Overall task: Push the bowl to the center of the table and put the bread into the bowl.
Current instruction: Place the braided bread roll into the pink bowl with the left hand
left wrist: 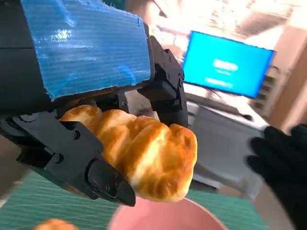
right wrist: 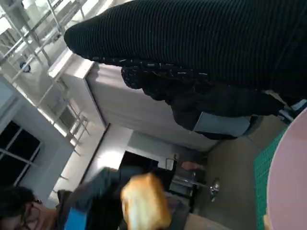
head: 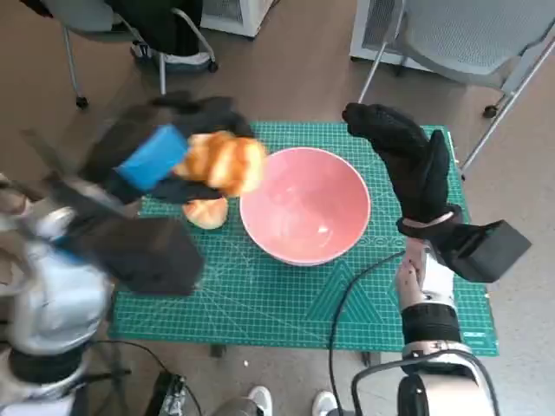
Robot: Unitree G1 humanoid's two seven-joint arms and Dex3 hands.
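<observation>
A pink bowl [head: 305,204] sits near the middle of the green mat [head: 286,303]. My left hand [head: 160,156] grips a golden bread roll [head: 227,163] in the air just left of the bowl's rim; the left wrist view shows the roll [left wrist: 144,158] held between black fingers [left wrist: 76,158] above the bowl's pink edge [left wrist: 163,218]. A second bread piece [head: 206,211] lies on the mat left of the bowl. My gloved right hand [head: 408,160] hovers by the bowl's right rim, holding nothing. In the right wrist view the roll [right wrist: 144,203] shows beyond the glove [right wrist: 201,43].
Chairs stand beyond the table: one at the far left [head: 130,26], one at the far right [head: 468,43]. A black cable [head: 347,303] runs over the mat's near edge. A blue screen [left wrist: 225,67] shows in the left wrist view. A person [right wrist: 21,213] appears in the right wrist view.
</observation>
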